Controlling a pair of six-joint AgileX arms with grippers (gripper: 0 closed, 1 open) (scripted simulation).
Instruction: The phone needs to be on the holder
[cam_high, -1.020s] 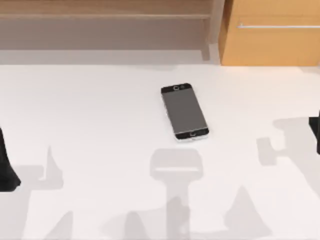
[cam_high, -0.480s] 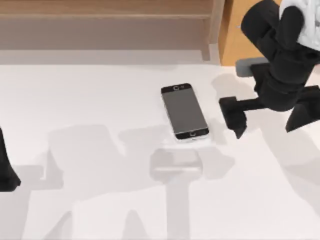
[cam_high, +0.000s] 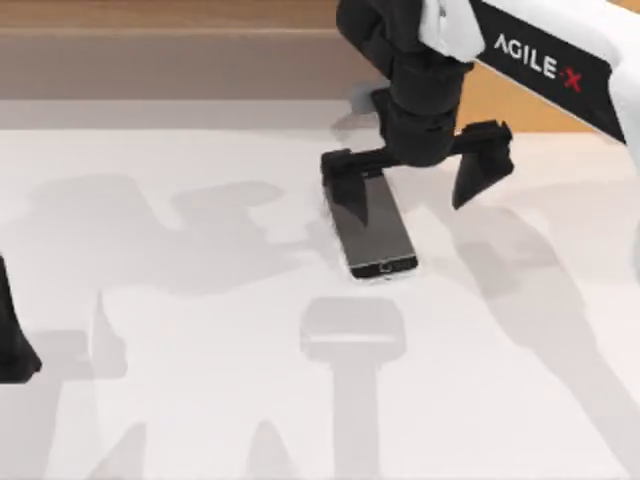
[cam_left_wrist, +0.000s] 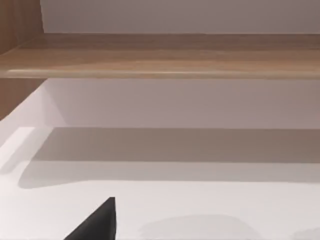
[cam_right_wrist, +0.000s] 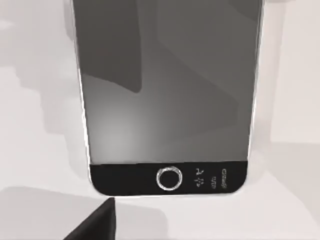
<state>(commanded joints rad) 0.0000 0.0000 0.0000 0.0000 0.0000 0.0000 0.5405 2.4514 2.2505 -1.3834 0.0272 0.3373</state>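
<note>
Lying flat and screen-up near the middle of the white counter (cam_high: 180, 400), well short of any holder, the phone (cam_high: 375, 235) under the right gripper (cam_high: 415, 180), fingers (cam_high: 480, 170) spread wide to straddle its far end for a grasp, left gripper (cam_high: 12, 340) parked at the left edge.

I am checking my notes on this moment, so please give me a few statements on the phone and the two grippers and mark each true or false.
1. The phone lies flat on the table. True.
2. The right gripper is shut on the phone. False: its fingers are spread wide, open above the phone's far end.
3. The left gripper is over the phone. False: it is parked at the table's left edge.
4. The phone's screen faces up. True.
5. In the right wrist view the phone's round button shows. True.
</note>
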